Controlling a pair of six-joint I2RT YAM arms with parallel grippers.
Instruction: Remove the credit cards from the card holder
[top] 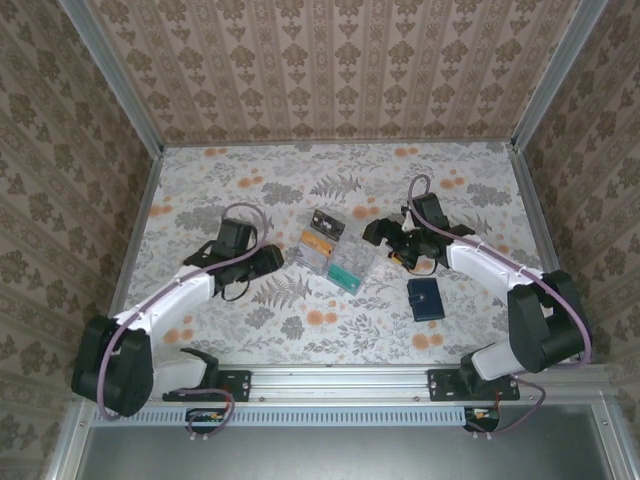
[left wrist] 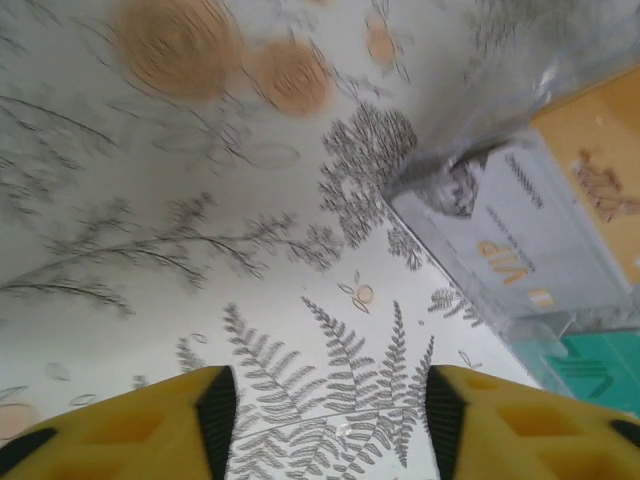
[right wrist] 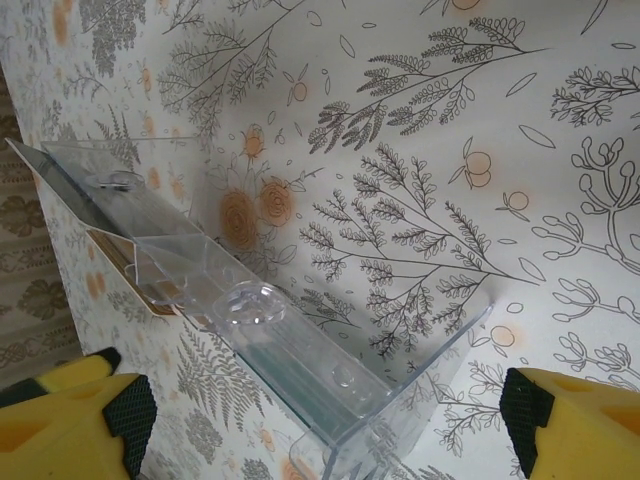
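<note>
The credit cards [top: 335,255] are found lying in a clear case [top: 352,258] at the middle of the bench [top: 300,190]. A navy wallet is laid shut at 4 o'clock from that case, beside the right arm. Whether more cards are tucked inside cannot be told.

The left tool [left wrist: 330,420] is held at 9 o'clock of the case, its fingers apart with nothing between them. The right tool [right wrist: 325,405] is spread wide at 3 o'clock. The case's raised clear wall is framed between its fingers but not touched.

The light case could be shoved or tipped if a finger is brought against one wall off-centre, and the cards spilled. Flat cards could be missed, or two lifted together (slick plastic on plastic). The transparent walls may also be misjudged.

"VIP" can be read in gold on the pale card [left wrist: 510,250]. The brown lettering on the orange card [left wrist: 600,170] is too blurred to read, and the white marks on the teal card [left wrist: 590,365] are not legible.
</note>
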